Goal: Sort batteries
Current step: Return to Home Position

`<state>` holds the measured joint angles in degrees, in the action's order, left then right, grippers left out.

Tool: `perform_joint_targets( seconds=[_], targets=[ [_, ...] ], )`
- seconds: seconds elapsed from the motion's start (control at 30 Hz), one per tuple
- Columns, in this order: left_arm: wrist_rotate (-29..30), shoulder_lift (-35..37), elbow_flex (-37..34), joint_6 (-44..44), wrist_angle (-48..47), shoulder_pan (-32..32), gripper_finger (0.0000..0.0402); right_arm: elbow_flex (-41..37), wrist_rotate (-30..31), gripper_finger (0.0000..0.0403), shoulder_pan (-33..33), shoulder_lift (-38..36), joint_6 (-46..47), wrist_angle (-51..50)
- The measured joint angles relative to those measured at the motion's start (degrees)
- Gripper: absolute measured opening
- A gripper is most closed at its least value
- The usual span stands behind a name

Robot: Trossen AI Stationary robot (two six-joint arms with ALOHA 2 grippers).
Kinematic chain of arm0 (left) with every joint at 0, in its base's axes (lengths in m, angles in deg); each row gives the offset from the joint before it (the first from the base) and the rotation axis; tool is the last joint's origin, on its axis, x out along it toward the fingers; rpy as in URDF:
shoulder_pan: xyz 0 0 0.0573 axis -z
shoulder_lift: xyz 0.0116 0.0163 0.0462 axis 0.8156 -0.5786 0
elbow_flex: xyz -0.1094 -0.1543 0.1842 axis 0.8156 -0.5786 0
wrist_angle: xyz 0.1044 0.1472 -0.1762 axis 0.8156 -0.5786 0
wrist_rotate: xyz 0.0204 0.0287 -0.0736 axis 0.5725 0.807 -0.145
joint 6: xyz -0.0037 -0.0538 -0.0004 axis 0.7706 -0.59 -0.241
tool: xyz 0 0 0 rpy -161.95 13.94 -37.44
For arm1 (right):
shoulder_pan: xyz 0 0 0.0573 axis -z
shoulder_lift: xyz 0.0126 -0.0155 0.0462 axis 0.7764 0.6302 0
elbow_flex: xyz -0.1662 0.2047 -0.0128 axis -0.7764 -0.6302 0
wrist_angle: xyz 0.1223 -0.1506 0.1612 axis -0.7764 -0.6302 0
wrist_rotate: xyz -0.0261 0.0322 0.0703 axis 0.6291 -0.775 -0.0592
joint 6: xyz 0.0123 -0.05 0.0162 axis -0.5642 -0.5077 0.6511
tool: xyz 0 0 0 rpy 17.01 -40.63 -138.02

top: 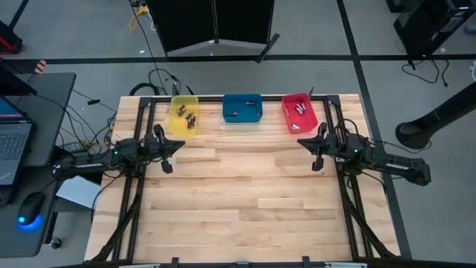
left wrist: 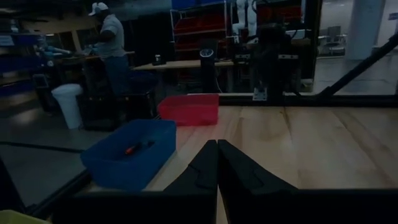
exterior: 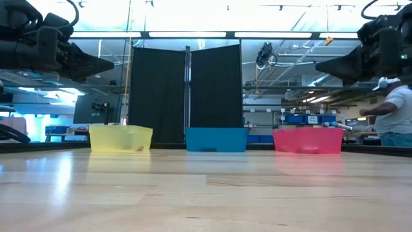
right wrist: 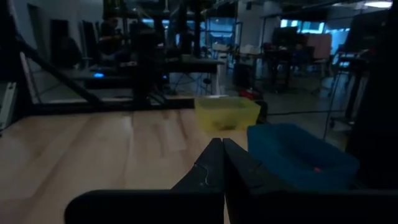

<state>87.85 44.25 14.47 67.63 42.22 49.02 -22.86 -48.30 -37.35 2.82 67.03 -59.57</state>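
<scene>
Three bins stand in a row along the table's far edge: yellow point(top: 184, 115), blue point(top: 242, 109) and red point(top: 299, 112). Batteries lie inside them: several dark cells in the yellow bin point(top: 190, 117), two with red ends in the blue bin point(left wrist: 135, 148), a few in the red bin point(top: 300, 109). My left gripper point(top: 179, 144) hovers level at the table's left side, pointing toward the right, fingers shut point(left wrist: 217, 144) on nothing. My right gripper point(top: 301, 141) hovers level at the right side, pointing left, fingers shut point(right wrist: 222, 142) and empty.
Bare wood point(top: 238, 201) stretches between the arms and toward the near edge. Black frame rails point(top: 349, 208) run along both sides of the table. A person point(exterior: 394, 109) stands in the room beyond. A laptop and mouse point(top: 30, 202) sit on a desk to the left.
</scene>
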Motion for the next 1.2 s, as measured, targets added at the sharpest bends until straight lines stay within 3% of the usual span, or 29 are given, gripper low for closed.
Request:
perform_joint_targets(
  seconds=[0.23, 0.43, 1.2],
  targets=[
    [2.7, 0.0, 0.0, 0.5, 0.7, 0.0, 0.0015, 0.1, 1.2, 0.0018, 0.3, 2.2, 0.5, 0.1],
    [8.9, 0.0, 0.0, -1.9, 0.8, 0.0, 0.0015, 0.1, 4.9, 0.0018, 1.5, 5.0, 1.7, 0.7],
    [9.2, 0.0, -0.1, -1.5, 3.5, 0.0, 0.0015, 0.1, 5.9, 0.0019, 2.4, 8.2, 1.6, 1.0]
  ],
)
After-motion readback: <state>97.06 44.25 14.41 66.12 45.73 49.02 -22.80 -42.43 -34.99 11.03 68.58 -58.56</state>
